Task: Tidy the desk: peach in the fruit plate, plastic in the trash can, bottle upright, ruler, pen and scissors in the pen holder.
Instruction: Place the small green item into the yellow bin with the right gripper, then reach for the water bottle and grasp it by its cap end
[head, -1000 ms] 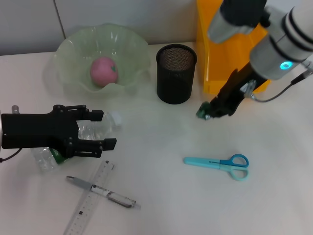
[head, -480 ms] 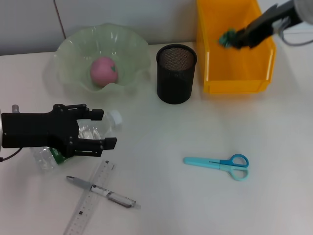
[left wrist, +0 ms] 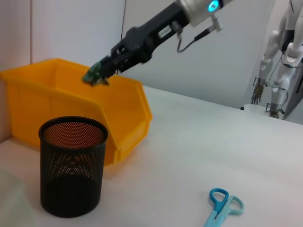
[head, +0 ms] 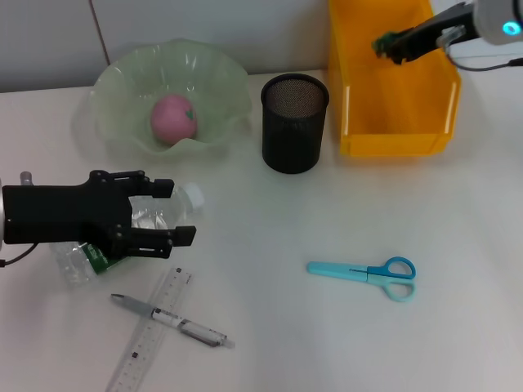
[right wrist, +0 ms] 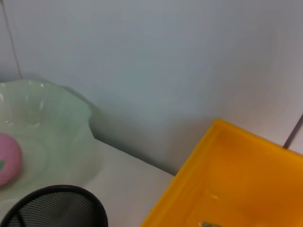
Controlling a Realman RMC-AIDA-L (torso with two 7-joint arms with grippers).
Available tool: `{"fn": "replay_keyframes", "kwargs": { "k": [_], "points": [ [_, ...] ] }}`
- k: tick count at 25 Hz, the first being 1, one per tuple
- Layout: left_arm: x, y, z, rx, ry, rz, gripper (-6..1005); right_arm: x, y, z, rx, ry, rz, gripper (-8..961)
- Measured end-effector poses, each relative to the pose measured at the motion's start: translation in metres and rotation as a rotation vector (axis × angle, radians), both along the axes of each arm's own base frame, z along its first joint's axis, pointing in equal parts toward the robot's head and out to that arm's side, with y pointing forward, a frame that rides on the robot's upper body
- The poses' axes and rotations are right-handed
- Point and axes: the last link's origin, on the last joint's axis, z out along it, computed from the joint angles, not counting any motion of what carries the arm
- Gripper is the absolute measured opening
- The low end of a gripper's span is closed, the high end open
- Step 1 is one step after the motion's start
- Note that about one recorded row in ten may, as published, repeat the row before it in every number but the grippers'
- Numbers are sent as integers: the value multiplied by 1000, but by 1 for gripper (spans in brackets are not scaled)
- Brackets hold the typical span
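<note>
My right gripper [head: 391,44] hangs over the orange-yellow trash can [head: 392,122], shut on a small green piece of plastic [head: 381,41]; the left wrist view shows the plastic [left wrist: 96,75] above the can's rim [left wrist: 57,64]. The clear bottle [head: 151,219] lies on its side on the desk, well below the open fingers of my left gripper [head: 176,214]. The pink peach [head: 173,118] rests in the pale green fruit plate [head: 221,77]. Light blue scissors [head: 364,272], the clear ruler [head: 147,339] and the pen [head: 172,320] lie flat on the desk. The black mesh pen holder [head: 294,126] stands upright.
The pen crosses over the ruler near the desk's front left. The pen holder stands between the fruit plate and the trash can, close to the can's left wall. A white wall runs right behind the plate and the can.
My right arm carried the green plastic up from the desk in front of the trash can to above its far side. The left arm and the bottle have not moved.
</note>
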Motion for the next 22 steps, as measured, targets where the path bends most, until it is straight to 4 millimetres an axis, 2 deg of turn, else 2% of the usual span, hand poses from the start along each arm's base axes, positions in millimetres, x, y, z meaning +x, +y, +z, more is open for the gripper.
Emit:
{"fn": "replay_keyframes", "kwargs": {
  "k": [3,12,17,22],
  "points": [
    [0,0,1,2,-1,1,797,4,4,-4,11,4,-8,299],
    [-1,0,1,2,1,4,793,8,5,-7,31,15,-13,525],
    [-2,0,2,3,2,5,791,8,4,-4,48,26,-13,730],
    [-3,-1,3,4,5,6,789,6,0,3,74,83,11,809]
  ]
}}
